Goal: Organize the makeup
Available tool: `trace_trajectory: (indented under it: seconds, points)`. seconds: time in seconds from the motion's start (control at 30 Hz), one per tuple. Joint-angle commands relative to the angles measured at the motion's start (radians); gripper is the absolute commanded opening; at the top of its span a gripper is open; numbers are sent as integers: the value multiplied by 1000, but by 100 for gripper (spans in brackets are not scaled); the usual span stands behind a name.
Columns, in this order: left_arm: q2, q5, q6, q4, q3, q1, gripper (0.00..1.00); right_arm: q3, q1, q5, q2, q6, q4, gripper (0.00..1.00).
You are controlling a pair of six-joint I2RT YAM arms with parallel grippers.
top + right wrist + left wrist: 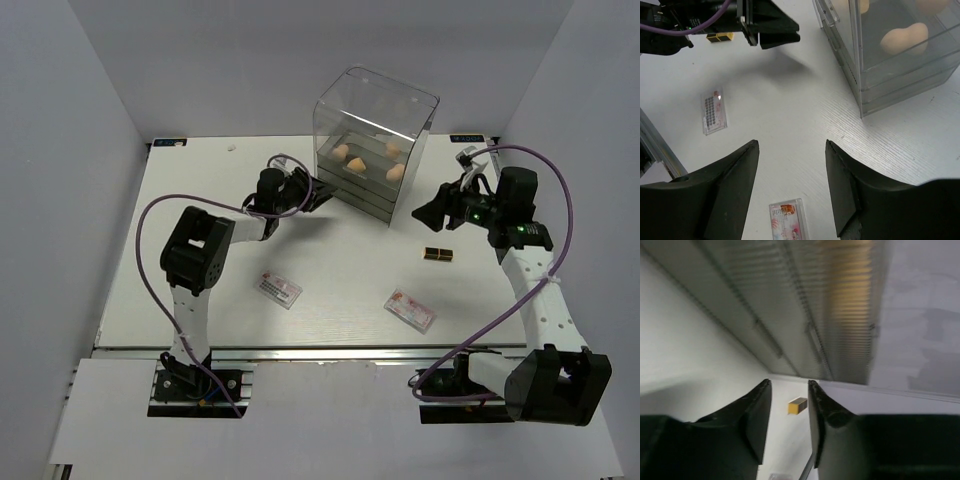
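The clear drawer box (375,145) stands at the far side of the worktop (200,200). My left hand (326,190) is close by the box's left foot, fingers partly apart, gripping nothing. My right hand (424,213) hangs just right of the box, spread wide and empty. Two packets (279,289) lie in front of the box, well apart from both hands. Four sponges (395,172) sit inside the box. Two tubes (437,254) lie side by side off its right front corner, just nearer me than my right hand.

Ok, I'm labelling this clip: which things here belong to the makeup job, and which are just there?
Job: four peach sponges; two brown-gold tubes; two flat packets.
Just there: clear drawer box holding the sponges; purple cables.
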Motion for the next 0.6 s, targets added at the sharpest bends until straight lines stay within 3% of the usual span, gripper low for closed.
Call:
trace_trajectory:
  seconds: [0.0, 0.17, 0.57]
  points:
    - [9, 38, -104, 160, 62, -8, 48, -23, -20, -67, -21, 1, 41, 61]
    - [89, 37, -185, 268, 86, -11, 56, -40, -29, -81, -18, 11, 56, 61]
    - [186, 17, -201, 220, 222, -39, 54, -28, -37, -87, -4, 31, 79, 62]
